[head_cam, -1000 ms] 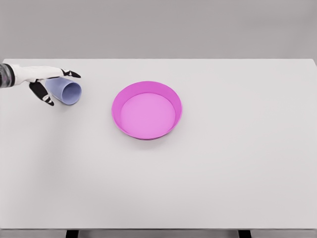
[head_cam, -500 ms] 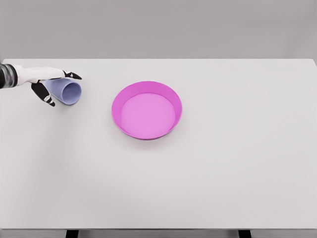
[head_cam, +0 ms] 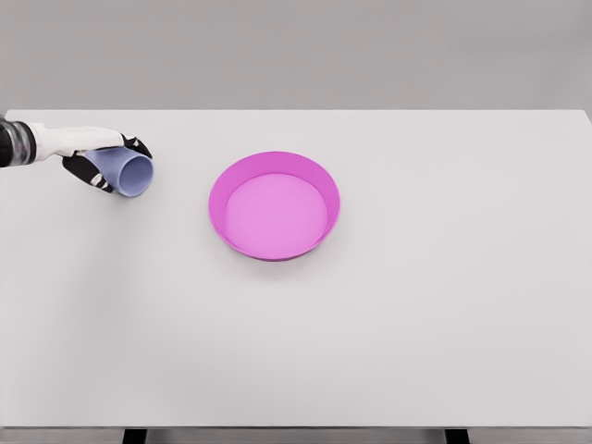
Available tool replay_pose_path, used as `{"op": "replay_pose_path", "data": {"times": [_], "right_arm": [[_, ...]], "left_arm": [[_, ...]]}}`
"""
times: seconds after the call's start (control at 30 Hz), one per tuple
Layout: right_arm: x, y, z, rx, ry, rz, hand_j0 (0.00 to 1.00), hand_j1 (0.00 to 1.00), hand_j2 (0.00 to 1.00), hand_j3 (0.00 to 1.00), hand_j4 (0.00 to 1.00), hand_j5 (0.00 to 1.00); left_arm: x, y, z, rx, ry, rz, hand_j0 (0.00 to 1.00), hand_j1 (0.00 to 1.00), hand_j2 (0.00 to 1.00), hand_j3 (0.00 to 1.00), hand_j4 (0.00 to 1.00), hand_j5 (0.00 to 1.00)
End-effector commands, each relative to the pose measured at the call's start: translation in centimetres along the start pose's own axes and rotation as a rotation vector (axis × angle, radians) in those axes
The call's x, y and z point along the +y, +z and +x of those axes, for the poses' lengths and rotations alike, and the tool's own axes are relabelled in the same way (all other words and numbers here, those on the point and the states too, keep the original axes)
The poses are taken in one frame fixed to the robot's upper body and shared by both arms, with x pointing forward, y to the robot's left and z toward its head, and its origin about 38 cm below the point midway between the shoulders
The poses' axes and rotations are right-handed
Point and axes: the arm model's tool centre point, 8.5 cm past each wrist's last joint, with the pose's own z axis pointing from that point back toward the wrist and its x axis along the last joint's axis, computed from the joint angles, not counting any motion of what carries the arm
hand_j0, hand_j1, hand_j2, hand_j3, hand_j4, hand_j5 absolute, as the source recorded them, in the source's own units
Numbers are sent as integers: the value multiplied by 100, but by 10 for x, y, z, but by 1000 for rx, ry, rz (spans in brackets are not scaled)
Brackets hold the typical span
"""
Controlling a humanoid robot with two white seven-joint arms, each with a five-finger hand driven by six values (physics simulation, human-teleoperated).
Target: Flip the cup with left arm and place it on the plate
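Left hand (head_cam: 104, 159) wraps its fingers around the blue cup (head_cam: 126, 170), which lies on its side at the far left of the white worktop (head_cam: 388, 333). Grabbing looks done. Next, lift it, turn it, and carry it right to the pink plate (head_cam: 274, 205).

Single head view, high, looking down over table (head_cam: 388, 351), seemingly mid-distance.
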Motion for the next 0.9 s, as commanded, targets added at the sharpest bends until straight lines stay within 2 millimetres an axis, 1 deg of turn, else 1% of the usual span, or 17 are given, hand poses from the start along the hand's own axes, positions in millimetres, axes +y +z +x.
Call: {"op": "replay_pose_path", "data": {"times": [0.0,0.1,0.17,0.23,0.3,0.4,0.53,0.57,0.63,0.67,0.8,0.83,0.87], "right_arm": [[0,0,0,0,0,0,100,100,100,100,100,100],[0,0,0,0,0,0,100,100,100,100,100,100],[0,0,0,0,1,0,100,100,100,100,100,100],[0,0,0,0,1,0,100,100,100,100,100,100],[0,0,0,0,1,0,100,100,100,100,100,100],[0,0,0,0,1,0,100,100,100,100,100,100],[0,0,0,0,1,0,100,100,100,100,100,100],[0,0,0,0,0,0,100,100,100,100,100,100],[0,0,0,0,0,0,100,100,100,100,100,100],[0,0,0,0,0,0,100,100,100,100,100,100],[0,0,0,0,1,0,100,100,100,100,100,100],[0,0,0,0,1,0,100,100,100,100,100,100],[0,0,0,0,0,0,100,100,100,100,100,100]], "left_arm": [[2,1,1,-8,7,10,65,65,65,65,65,65],[5,2,5,-55,61,57,64,64,64,64,64,64],[11,1,13,-98,80,88,64,64,64,64,64,64],[11,-2,21,-135,93,103,63,63,63,63,63,63],[13,-1,23,-158,119,125,61,61,61,61,61,61],[20,-2,33,-214,149,161,59,59,59,59,59,59],[23,-3,39,-268,208,202,59,59,59,59,59,59],[23,-4,42,-287,220,210,59,59,59,59,59,59],[27,-6,62,-383,250,245,56,56,56,56,56,56],[29,-6,67,-413,270,261,55,55,55,55,55,55],[35,-5,79,-499,338,309,54,54,54,54,54,54],[31,-7,80,-519,370,315,54,54,54,54,54,54],[31,-7,82,-536,393,326,54,54,54,54,54,54]]}}
